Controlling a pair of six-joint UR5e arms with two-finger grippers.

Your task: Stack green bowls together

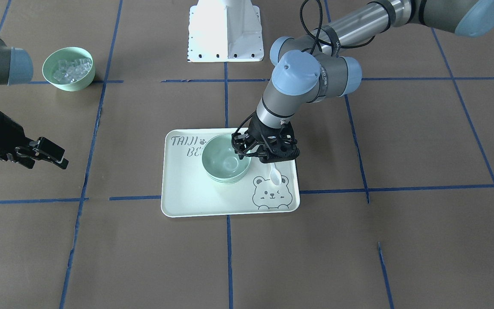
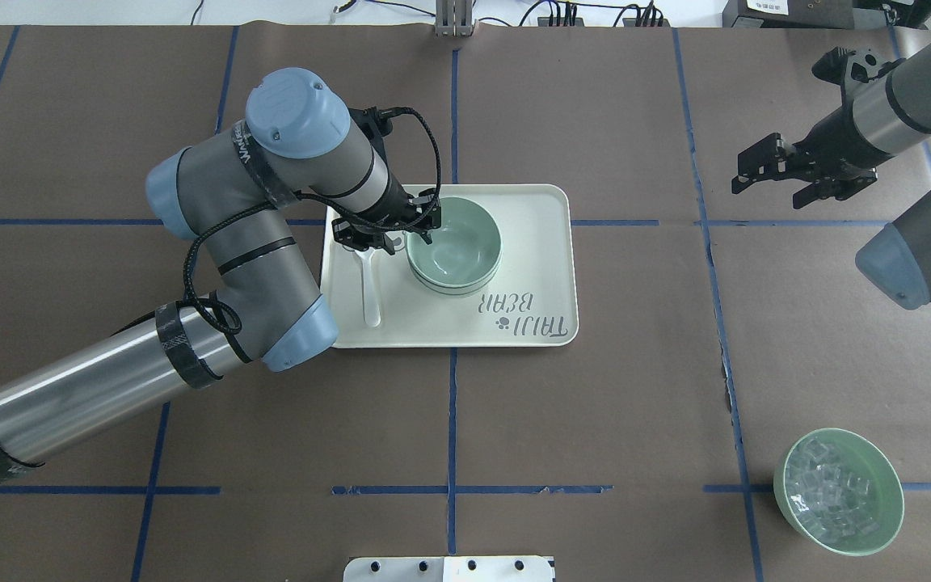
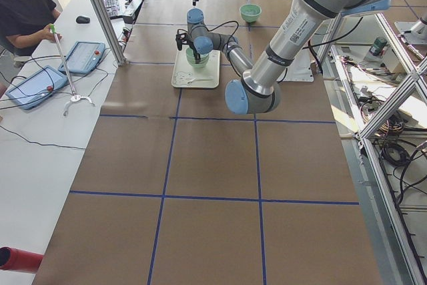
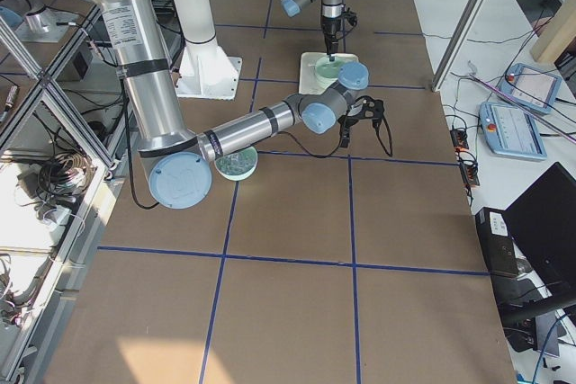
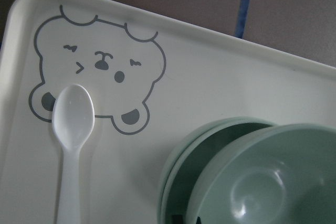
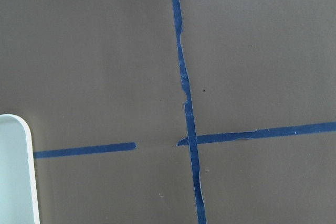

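On the tray [image 2: 542, 267], mid-surface [image 2: 595, 404], had the left claw [image 2: 421, 234] opening across the rim of the top bowl [image 2: 457, 246], on the spoon's side. Had that bowl a touch askew inside the lower bowls [image 5: 170, 187], not fully seated. Showed a dark gap along one edge in the wrist view, and two rims beneath. Had the white spoon [image 2: 370, 283] lying flat just beside the stack, handle end under the claw, scoop on the printed bear [image 5: 100, 66]. Hung the right claw [image 2: 768, 182] released and empty above bare surface, well apart from the tray. Had the bowl of clear chunks [image 2: 890, 465] off near the robot's right, well apart from everything else.
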